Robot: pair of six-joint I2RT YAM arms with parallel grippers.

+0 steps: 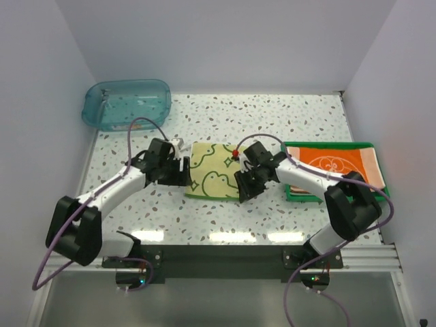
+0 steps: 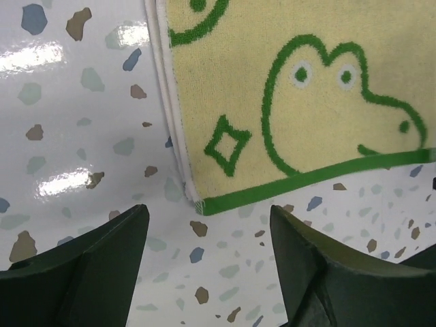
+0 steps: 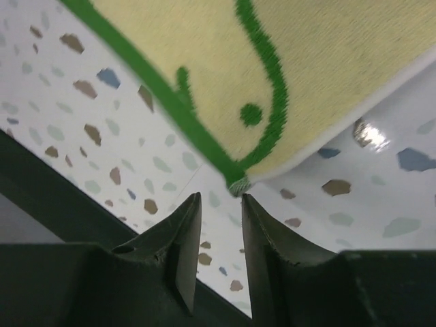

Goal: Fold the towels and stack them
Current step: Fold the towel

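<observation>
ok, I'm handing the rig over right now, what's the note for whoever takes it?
Left gripper: open, empty, at a left corner of the yellow-green towel.
Right gripper: narrowly open, empty, just short of a right corner.
That towel lies flat mid-table, pale side up.
Done, apparently: orange towel laid on the right. Striped one not identifiable.
To do: fold the yellow-green towel, stack it on the orange.

Looped terry-cloth towel [image 2: 306, 82] on glossy, perhaps laminate table [image 2: 68, 136]
</observation>
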